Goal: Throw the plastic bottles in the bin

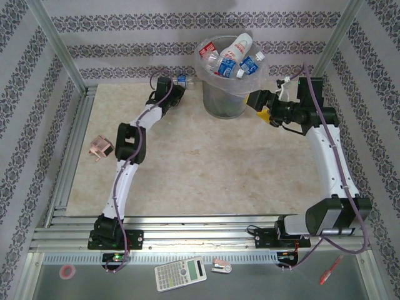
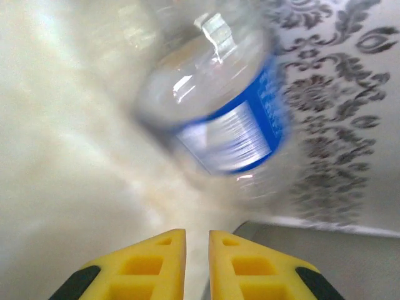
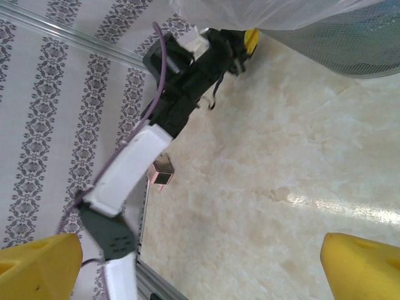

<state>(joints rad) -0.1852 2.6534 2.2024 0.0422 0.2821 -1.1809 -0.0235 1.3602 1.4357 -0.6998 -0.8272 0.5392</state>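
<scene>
While my left gripper (image 2: 197,234) is clenched empty in front of a blue-labelled bottle (image 2: 219,119), my right gripper (image 3: 200,250) gapes wide open beside the bin (image 3: 362,47).

No words or numbers can be read anywhere. The bottle (image 2: 219,119) at the far left has a blue label with a white patch of tiny print, but it is too blurry to read. The bottles (image 1: 228,57) in the bin (image 1: 224,103) on the far side have red and blue labels with white marks, too small to make out. The calculator (image 1: 180,273) at the near edge has keys, but their signs are too small to read.
</scene>
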